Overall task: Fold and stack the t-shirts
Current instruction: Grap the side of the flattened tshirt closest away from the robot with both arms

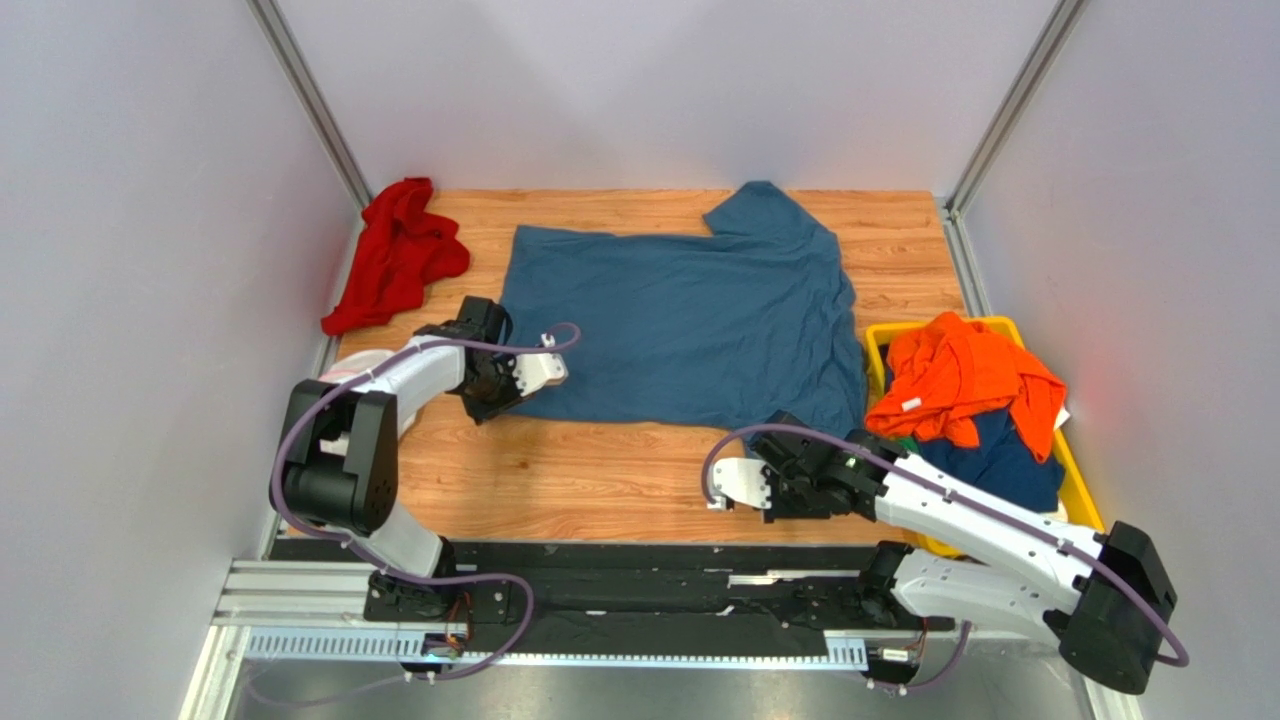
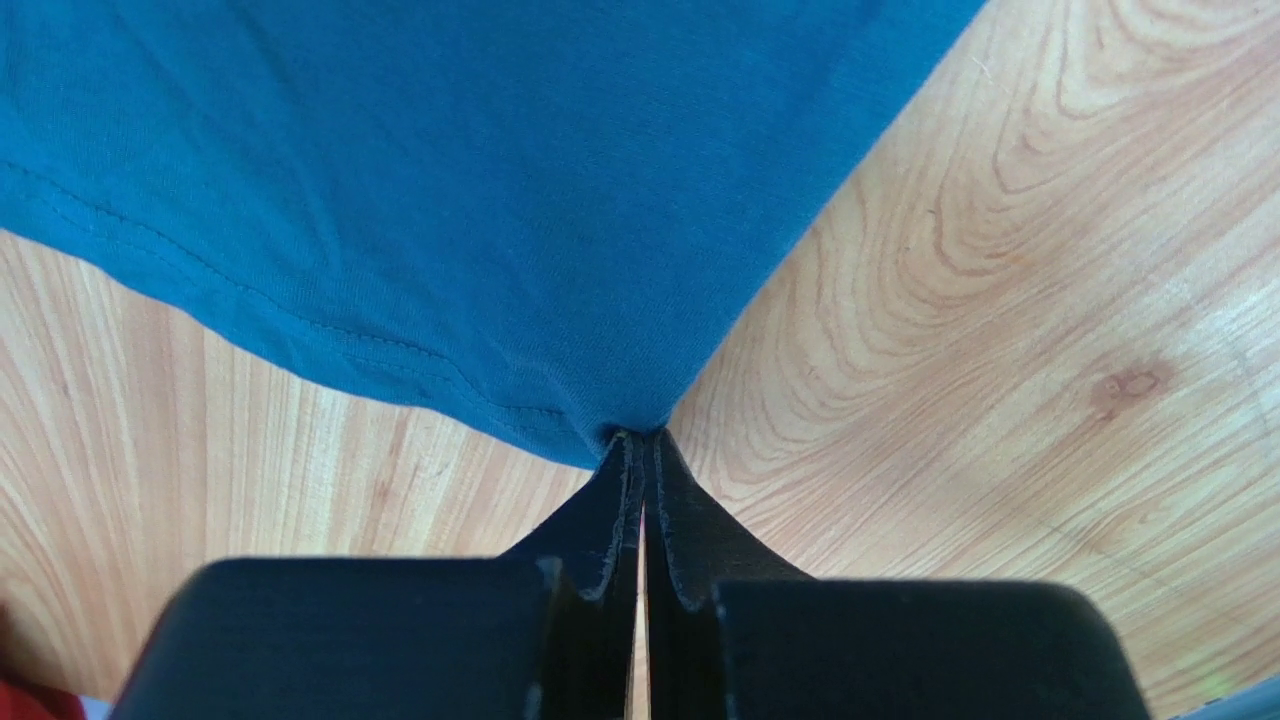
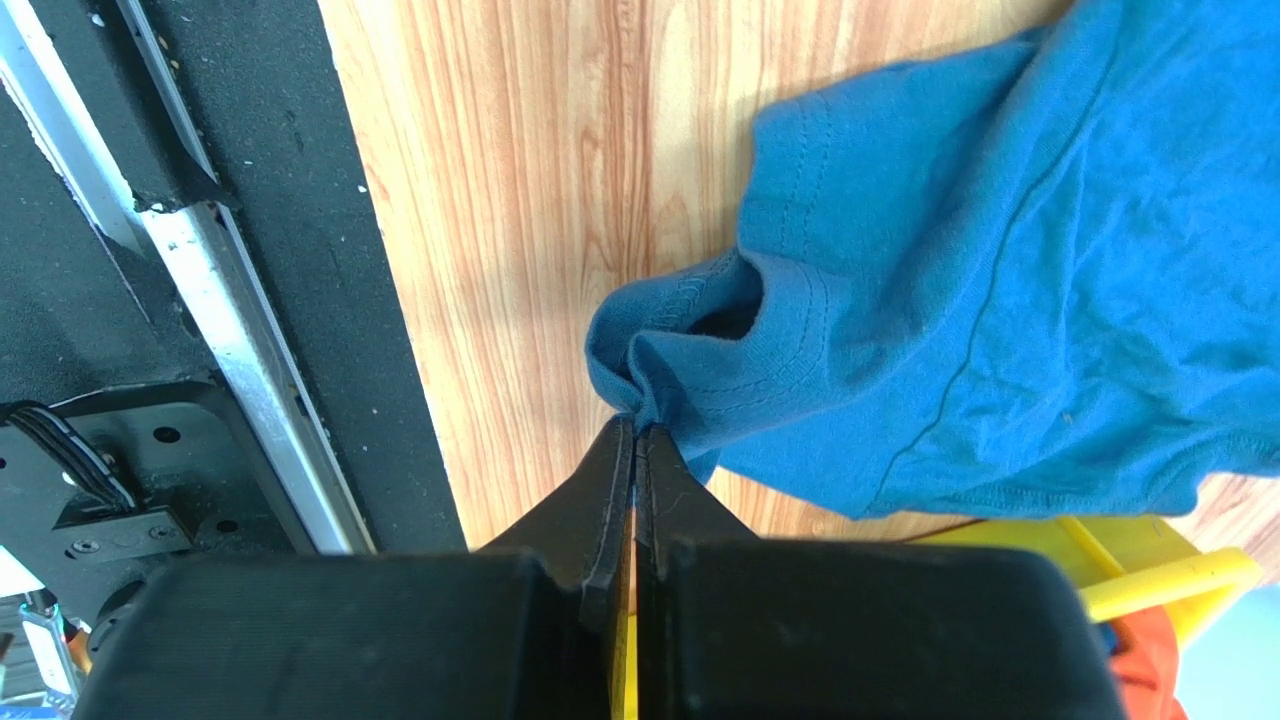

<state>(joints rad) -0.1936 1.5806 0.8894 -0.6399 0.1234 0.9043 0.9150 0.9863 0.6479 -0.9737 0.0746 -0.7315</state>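
A large slate-blue t-shirt (image 1: 676,323) lies spread flat on the wooden table. My left gripper (image 1: 508,393) sits at its near-left corner. In the left wrist view the left gripper (image 2: 643,438) is shut on the tip of that hem corner of the blue t-shirt (image 2: 451,180). My right gripper (image 1: 824,446) is at the shirt's near-right edge. The right wrist view has the right gripper (image 3: 642,428) shut on a bunched sleeve hem of the blue t-shirt (image 3: 962,300). An orange t-shirt (image 1: 962,375) lies over a navy one (image 1: 999,458) in the bin.
A yellow bin (image 1: 1085,488) stands at the table's right edge, its corner close beside the right gripper (image 3: 1157,563). A crumpled red cloth (image 1: 394,252) lies at the back left corner. Grey walls enclose three sides. The black base rail (image 1: 646,578) runs along the near edge.
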